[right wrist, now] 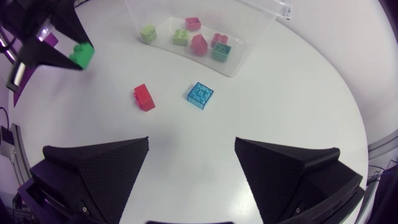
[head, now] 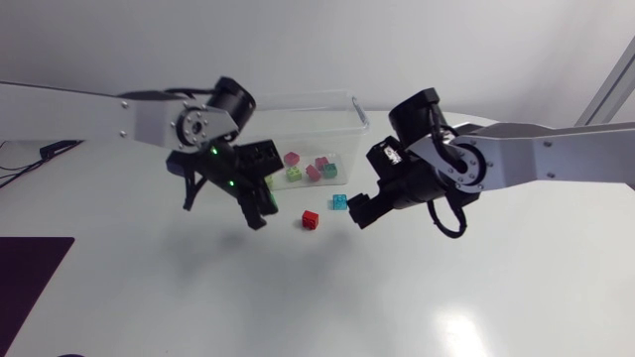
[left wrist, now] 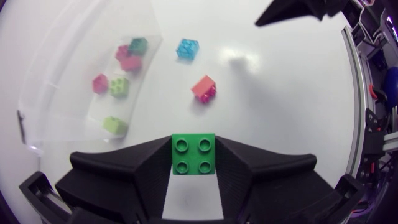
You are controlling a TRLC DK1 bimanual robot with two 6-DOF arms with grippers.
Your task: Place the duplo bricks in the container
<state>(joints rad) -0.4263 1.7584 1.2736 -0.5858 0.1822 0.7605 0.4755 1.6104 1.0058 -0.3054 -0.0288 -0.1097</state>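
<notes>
Two loose pieces, a red plastic brick [head: 311,219] and a translucent blue brick [head: 339,202], lie on the white tabletop [head: 198,297] beside the clear plastic container [head: 349,109]. The left gripper [head: 255,210] pinches a green four-stud brick [left wrist: 193,154] in its fingers; the right gripper [right wrist: 191,146] is spread wide, empty. Early release would likely drop the green brick outside the container.

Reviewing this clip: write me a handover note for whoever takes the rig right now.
Left gripper: shut on a green brick, held above the table near the container.
Right gripper: open, empty, over the two loose bricks.
Done: several bricks lie in the container.
Left: drop the green brick in, then collect the red brick and blue brick from the table.
</notes>
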